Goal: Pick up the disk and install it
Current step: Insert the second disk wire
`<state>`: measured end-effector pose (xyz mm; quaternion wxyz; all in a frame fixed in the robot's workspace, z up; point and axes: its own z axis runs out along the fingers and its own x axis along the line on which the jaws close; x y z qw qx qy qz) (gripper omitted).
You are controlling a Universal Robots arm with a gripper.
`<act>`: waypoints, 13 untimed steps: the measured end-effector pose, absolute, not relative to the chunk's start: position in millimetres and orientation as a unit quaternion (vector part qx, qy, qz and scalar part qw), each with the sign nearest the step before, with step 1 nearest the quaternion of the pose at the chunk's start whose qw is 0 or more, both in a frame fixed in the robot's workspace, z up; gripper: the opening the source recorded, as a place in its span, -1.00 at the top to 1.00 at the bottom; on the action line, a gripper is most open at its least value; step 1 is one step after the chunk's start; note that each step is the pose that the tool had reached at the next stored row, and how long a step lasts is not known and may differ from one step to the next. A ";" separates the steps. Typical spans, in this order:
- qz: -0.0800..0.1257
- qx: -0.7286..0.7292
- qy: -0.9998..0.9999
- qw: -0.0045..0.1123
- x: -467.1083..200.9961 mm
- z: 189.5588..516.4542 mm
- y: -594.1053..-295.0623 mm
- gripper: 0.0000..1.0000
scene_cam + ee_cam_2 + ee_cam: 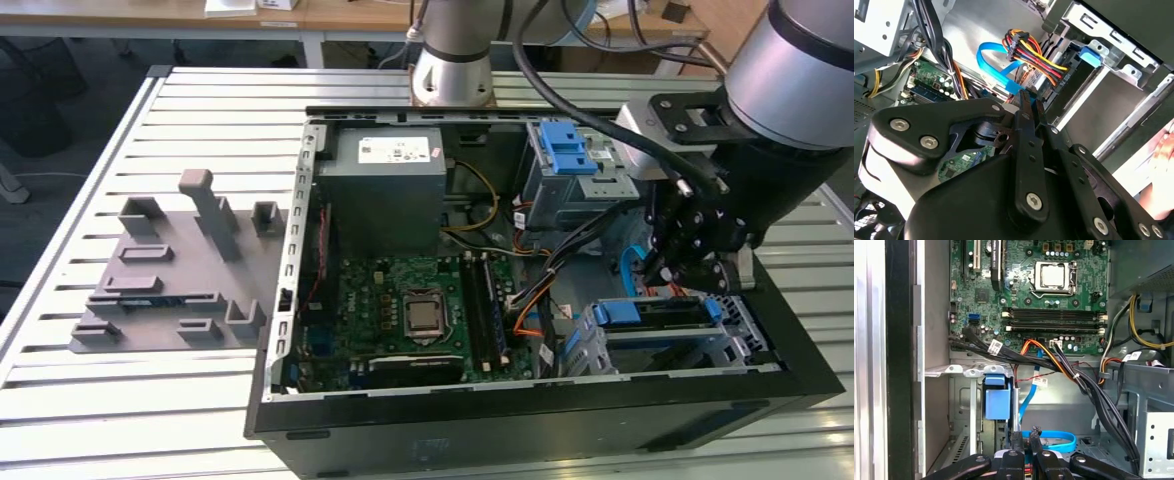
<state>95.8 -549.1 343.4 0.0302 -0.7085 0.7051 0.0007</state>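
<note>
The disk (pixel 654 316) lies in the metal drive bay at the open computer case's corner on the exterior view's right, its blue rail facing up. In the second wrist view the disk (pixel 1051 82) has a bundle of red, yellow and black wires plugged into its end. Its blue tab (pixel 996 401) shows in the first wrist view. My gripper (pixel 694 268) hangs just above that bay, inside the case. Its fingers are shut, and the gripper (pixel 1025 98) touches the end of a blue flat cable (pixel 996 62). Whether the cable end is clamped I cannot tell.
The case (pixel 534 420) lies open on a slatted metal table (pixel 200 90). Inside are the green motherboard (pixel 414 310), a grey metal box (pixel 387 180) and a blue ribbed latch (pixel 567 150). Black cable bundles (pixel 1089 385) cross near the bay. A grey fixture plate (pixel 174 285) sits on the exterior view's left.
</note>
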 end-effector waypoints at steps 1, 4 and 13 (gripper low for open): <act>0.000 -0.709 0.705 0.030 95.7 343.3 -550.0 0.68; 0.000 -0.710 0.704 0.031 95.5 342.8 -552.7 0.68; 0.000 -0.710 0.703 0.031 95.5 341.5 -562.2 0.68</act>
